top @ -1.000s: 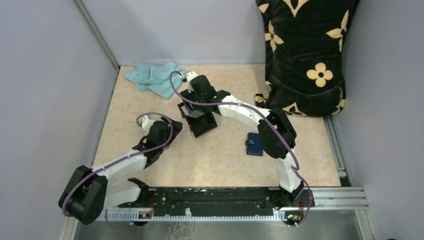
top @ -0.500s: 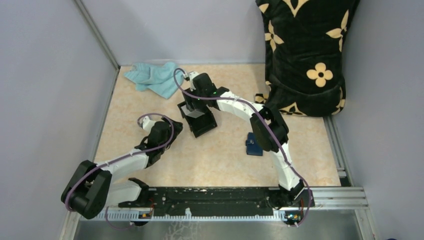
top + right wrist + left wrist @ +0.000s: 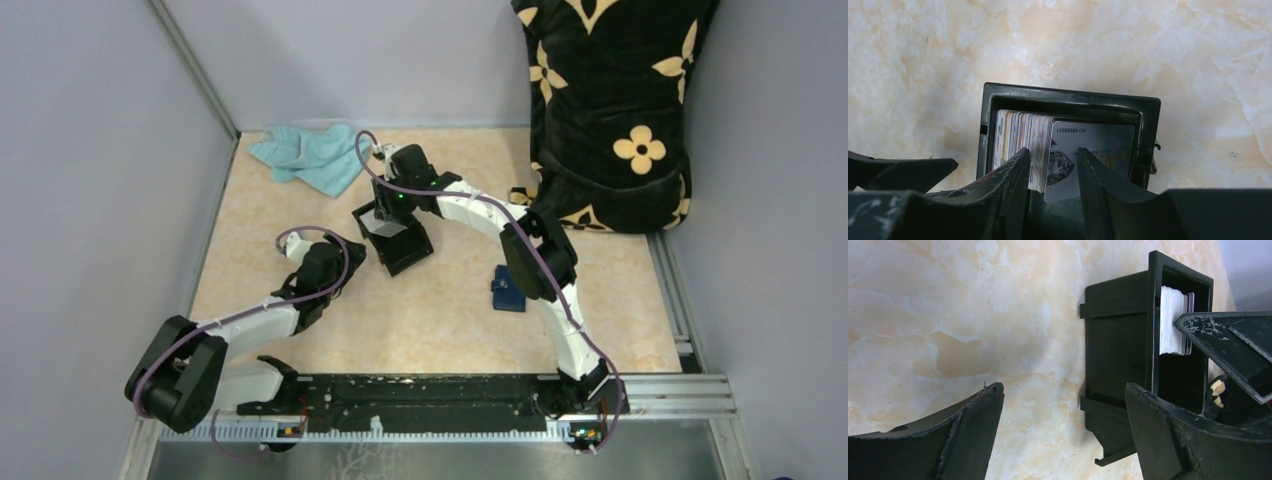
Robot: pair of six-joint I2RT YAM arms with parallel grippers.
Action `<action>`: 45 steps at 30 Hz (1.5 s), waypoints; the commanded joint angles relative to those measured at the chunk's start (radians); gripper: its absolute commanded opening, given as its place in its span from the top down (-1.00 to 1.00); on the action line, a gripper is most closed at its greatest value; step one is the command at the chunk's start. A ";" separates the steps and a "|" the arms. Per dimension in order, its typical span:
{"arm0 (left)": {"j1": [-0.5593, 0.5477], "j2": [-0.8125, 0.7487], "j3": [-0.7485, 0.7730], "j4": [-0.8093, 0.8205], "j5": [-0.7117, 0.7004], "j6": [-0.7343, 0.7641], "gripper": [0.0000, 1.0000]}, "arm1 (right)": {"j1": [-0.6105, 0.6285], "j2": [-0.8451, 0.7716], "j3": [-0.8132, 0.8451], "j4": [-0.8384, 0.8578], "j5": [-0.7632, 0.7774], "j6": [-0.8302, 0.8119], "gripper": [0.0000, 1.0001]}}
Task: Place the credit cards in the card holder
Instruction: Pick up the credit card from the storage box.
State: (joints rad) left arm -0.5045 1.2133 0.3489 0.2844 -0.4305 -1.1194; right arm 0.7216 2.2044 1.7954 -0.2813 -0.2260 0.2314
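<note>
Right gripper [image 3: 1051, 152] straddles the credit cards [image 3: 1018, 131] standing in the black box [image 3: 1068, 97], jaws narrow around the front few; gripped or not, I cannot tell. Best to pinch one and lift straight. Left gripper [image 3: 1063, 390] hangs wide. The card holder [image 3: 508, 288] lies well apart on the tabletop [image 3: 440, 320].

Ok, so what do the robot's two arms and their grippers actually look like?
Both the left arm and right arm have white link shells between bulky black joint housings, with a purple cable looping along each. The left gripper and right gripper carry black wedge-shaped fingers, scuffed pale along their edges.
</note>
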 commanded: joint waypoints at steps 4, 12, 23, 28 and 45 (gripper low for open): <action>-0.004 0.035 0.015 0.039 -0.007 0.044 -0.92 | 0.001 -0.022 0.021 0.034 -0.075 0.051 0.28; -0.005 0.072 0.043 0.049 0.005 0.064 -0.91 | 0.001 -0.051 0.030 0.023 -0.083 0.065 0.47; -0.004 0.096 0.059 0.050 0.017 0.075 -0.91 | 0.010 -0.101 0.025 0.014 -0.055 0.064 0.69; -0.005 0.075 0.052 0.041 0.016 0.073 -0.91 | 0.021 -0.122 0.033 -0.002 -0.020 0.053 0.70; -0.006 -0.142 0.089 -0.033 0.031 0.255 -0.96 | 0.091 -0.289 -0.045 -0.027 0.380 -0.124 1.00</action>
State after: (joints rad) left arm -0.5045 1.1442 0.3985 0.2199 -0.4183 -0.9699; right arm 0.7982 2.0853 1.7863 -0.3630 0.0574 0.1493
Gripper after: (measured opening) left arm 0.978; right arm 0.008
